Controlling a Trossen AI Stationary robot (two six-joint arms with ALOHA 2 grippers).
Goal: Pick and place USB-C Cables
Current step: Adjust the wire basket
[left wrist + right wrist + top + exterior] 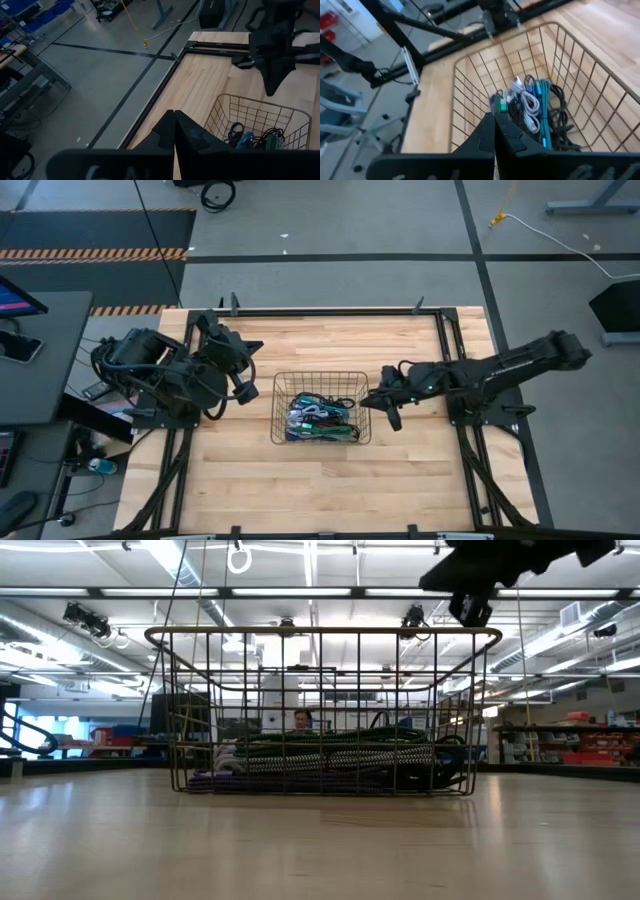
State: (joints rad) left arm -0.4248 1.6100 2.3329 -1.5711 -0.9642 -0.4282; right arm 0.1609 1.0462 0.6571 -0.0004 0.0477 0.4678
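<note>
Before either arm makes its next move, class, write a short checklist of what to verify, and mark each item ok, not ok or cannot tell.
1. Cables all inside the basket: ok, none seen on the table.
2. Basket upright on the table: ok.
3. Right gripper empty: ok, fingers shut on nothing, beside the basket's rim.
4. Left gripper empty: ok, shut, off the basket's other side.
5. Cables untangled: cannot tell, they lie heaped together.
</note>
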